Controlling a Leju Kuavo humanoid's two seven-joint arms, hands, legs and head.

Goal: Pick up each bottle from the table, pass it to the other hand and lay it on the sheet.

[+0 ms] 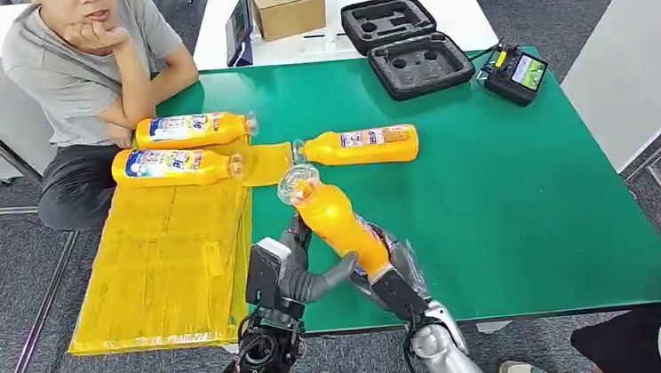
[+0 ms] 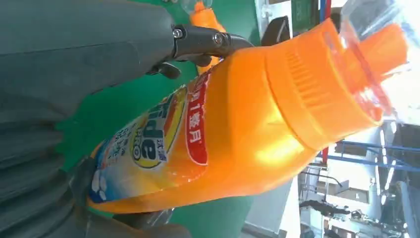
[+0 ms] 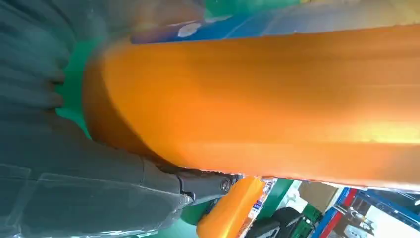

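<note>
An orange detergent bottle stands tilted above the green table's front edge, its clear cap pointing away from me. My right hand grips its lower body from the right. My left hand is open beside it on the left, a finger against its lower body. In the left wrist view the bottle lies between the thumb and the fingers. In the right wrist view the bottle rests against the thumb. Two bottles lie on the yellow sheet. Another bottle lies on the table.
A person sits at the table's far left corner, elbow beside the sheet. A black foam case, a cardboard box and a small black device stand at the back. The sheet hangs over the table's left front edge.
</note>
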